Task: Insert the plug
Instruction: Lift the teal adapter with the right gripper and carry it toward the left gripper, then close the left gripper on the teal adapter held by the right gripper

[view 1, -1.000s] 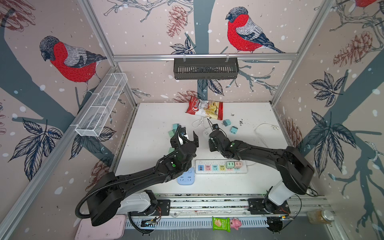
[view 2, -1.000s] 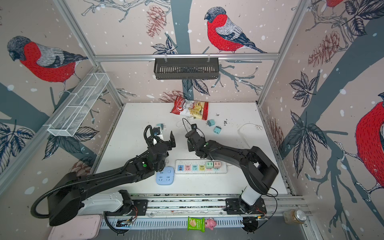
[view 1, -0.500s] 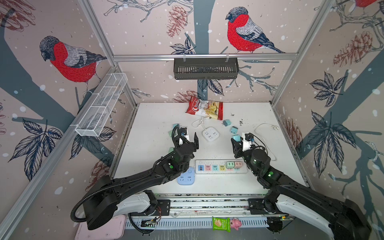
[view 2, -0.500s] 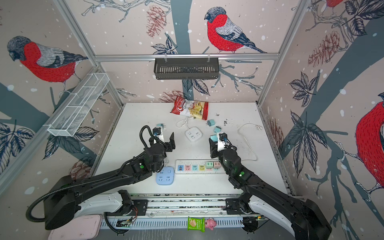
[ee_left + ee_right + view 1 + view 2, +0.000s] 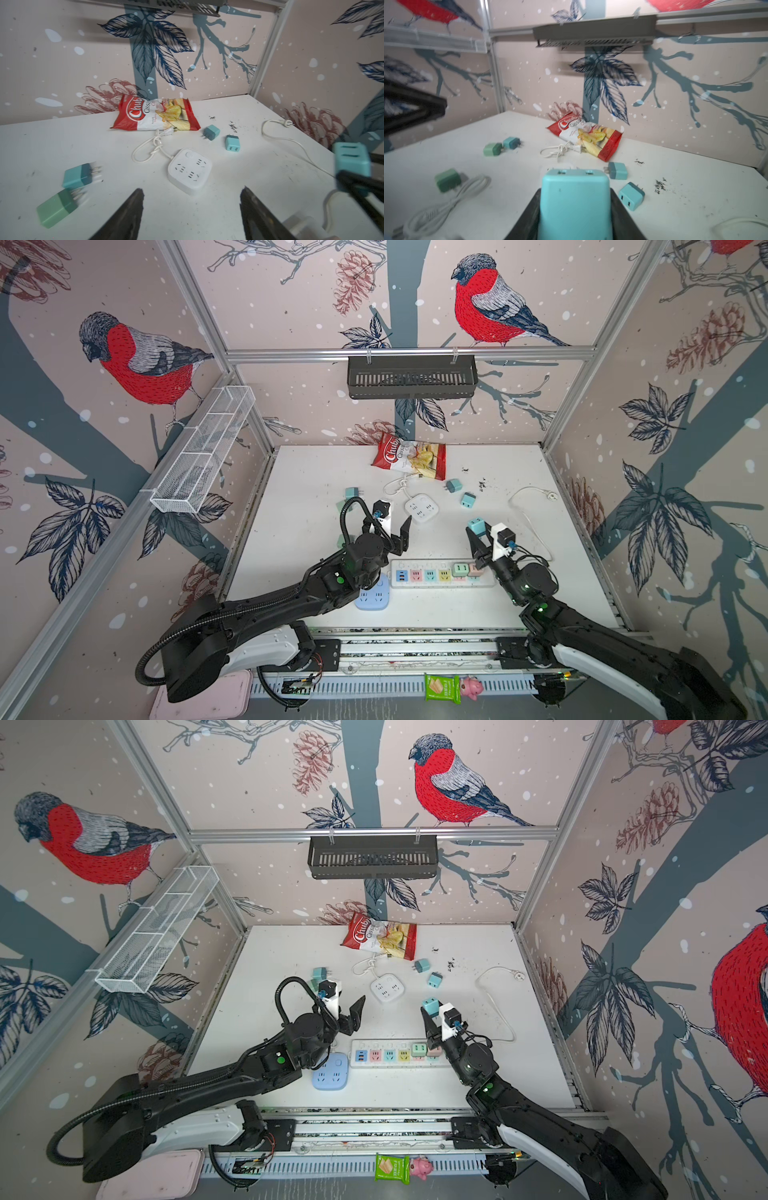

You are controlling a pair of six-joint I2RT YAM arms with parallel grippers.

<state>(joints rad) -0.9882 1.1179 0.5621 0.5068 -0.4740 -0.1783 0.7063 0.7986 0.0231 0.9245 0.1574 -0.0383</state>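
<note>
Twin top views high, looking down on table [image 5: 519, 497], wrist views low, near, sharing chip bag [image 5: 155, 116]

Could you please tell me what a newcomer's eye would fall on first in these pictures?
Red-breasted bird wallpaper covers the walls. The right gripper holds a teal plug lifted near the pastel power strip at the front. The left gripper hangs open over the middle; a red chips bag lies at the back.
</note>
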